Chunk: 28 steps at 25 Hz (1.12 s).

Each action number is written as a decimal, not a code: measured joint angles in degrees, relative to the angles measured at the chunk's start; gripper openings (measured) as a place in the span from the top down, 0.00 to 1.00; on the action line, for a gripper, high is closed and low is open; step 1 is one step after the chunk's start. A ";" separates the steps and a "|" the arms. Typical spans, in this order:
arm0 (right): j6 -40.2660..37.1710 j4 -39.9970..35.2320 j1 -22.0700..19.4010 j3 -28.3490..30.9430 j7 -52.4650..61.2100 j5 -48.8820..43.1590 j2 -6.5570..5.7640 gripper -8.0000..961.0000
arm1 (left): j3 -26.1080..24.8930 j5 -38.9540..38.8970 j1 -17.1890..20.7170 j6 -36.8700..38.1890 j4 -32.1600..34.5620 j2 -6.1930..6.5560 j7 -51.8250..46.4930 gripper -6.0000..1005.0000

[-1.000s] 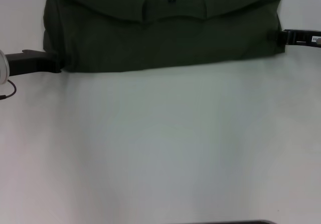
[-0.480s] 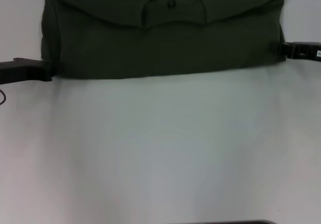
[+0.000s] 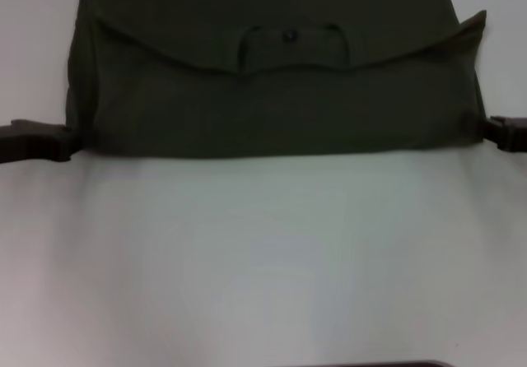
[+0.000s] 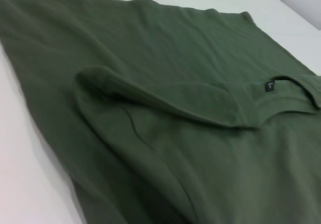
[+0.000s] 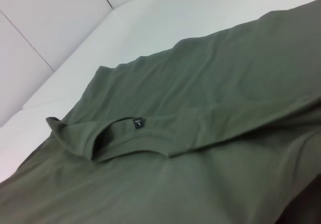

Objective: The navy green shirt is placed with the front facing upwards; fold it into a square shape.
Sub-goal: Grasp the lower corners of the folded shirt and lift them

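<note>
**Across the far table: shirt spanned between two grippers**

Navy green shirt (image 3: 272, 95), collar flap folded over, long axis crosswise on table (image 3: 263, 252). Flanked by left gripper (image 3: 70, 142) and right gripper (image 3: 492, 128), equally near at opposite corners; finger state indiscernible. Neck tag (image 3: 289, 35) centred.

Navy green shirt (image 3: 272, 95) far end cut by head view's top edge. Left gripper (image 3: 72, 141), right gripper (image 3: 492, 128) tips hidden at shirt edges; grip perhaps closed, unclear. Neck tag (image 4: 270, 86) print unreadable.
</note>
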 joint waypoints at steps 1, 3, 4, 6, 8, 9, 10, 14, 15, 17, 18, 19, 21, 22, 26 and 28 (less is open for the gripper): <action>-0.82 0.05 -0.82 0.67 -0.85 0.01 0.15 0.98 | -0.07 0.00 0.41 0.97 0.26 0.00 0.04 0.99; -2.07 0.12 -2.28 1.77 -2.26 0.01 0.45 0.98 | -0.90 -0.01 1.50 4.06 0.90 -0.02 0.51 0.99; -2.57 0.16 -3.01 2.24 -2.96 0.03 0.60 0.98 | -1.42 -0.01 1.90 5.30 1.00 -0.04 0.83 0.99; -3.74 0.26 -4.73 3.01 -4.65 0.03 1.06 0.98 | -2.83 -0.01 2.90 8.09 1.17 -0.09 1.77 0.99; -5.39 0.32 -6.39 3.77 -6.86 0.03 1.55 0.98 | -4.66 -0.01 4.18 11.11 1.46 -0.20 2.84 0.99; -6.25 0.36 -7.14 4.33 -7.98 0.03 1.79 0.98 | -5.49 -0.02 4.81 12.55 1.66 -0.28 3.30 0.99; -7.50 0.43 -8.02 5.08 -9.65 0.02 2.15 0.98 | -5.91 -0.01 5.27 13.40 1.78 -0.34 3.53 0.99; -10.31 1.36 -10.47 8.71 -14.80 0.02 2.76 0.98 | -8.25 0.66 7.42 17.37 2.00 -0.74 4.68 0.99; -10.96 1.79 -10.98 9.81 -16.05 0.02 2.77 0.98 | -8.99 0.98 7.92 18.14 2.00 -0.84 4.97 0.99; -13.11 2.48 -11.82 12.46 -18.77 -0.01 2.77 0.98 | -10.03 1.19 8.67 19.42 2.00 -0.95 5.33 0.99; -14.13 2.65 -12.10 13.65 -19.68 -0.05 2.77 0.98 | -10.60 1.24 9.08 20.14 2.00 -1.00 5.43 0.99; -15.00 2.74 -12.41 14.66 -20.28 -0.17 2.74 0.98 | -10.98 1.26 9.38 20.66 2.00 -1.03 5.50 0.99; -16.25 2.69 -12.83 15.90 -20.65 -0.39 2.65 0.98 | -11.59 1.35 9.92 21.75 2.00 -1.07 5.65 0.99; -16.39 2.64 -13.04 16.21 -20.71 -0.40 2.65 0.98 | -11.73 1.39 10.08 22.16 2.00 -1.09 5.76 0.99; -16.56 2.71 -14.19 16.94 -21.43 -0.43 2.67 0.98 | -11.83 2.06 11.09 23.30 1.98 -1.45 6.50 0.99; -16.55 3.10 -15.01 16.95 -22.25 -0.43 2.71 0.98 | -11.85 2.62 11.68 23.33 1.97 -1.67 6.98 0.99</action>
